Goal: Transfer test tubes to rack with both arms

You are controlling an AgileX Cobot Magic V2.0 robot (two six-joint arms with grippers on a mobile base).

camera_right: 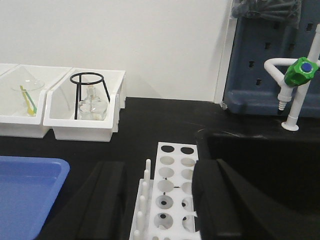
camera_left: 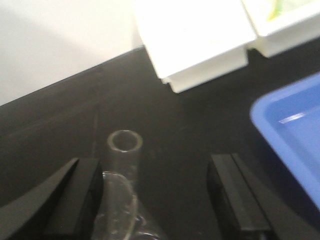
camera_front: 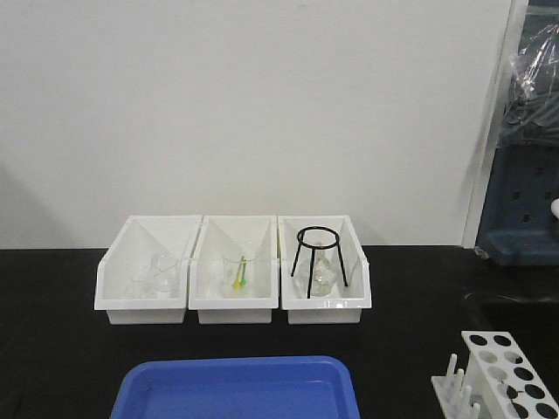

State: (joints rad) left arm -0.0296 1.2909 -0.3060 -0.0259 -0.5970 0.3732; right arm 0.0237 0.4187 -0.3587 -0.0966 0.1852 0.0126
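Left gripper: jaws wide apart, nothing grasped. Test tube on black table, between fingers, close beside one finger; contact unclear. Right gripper: also spread wide, empty, short of rack; rack sits beyond its fingertips.
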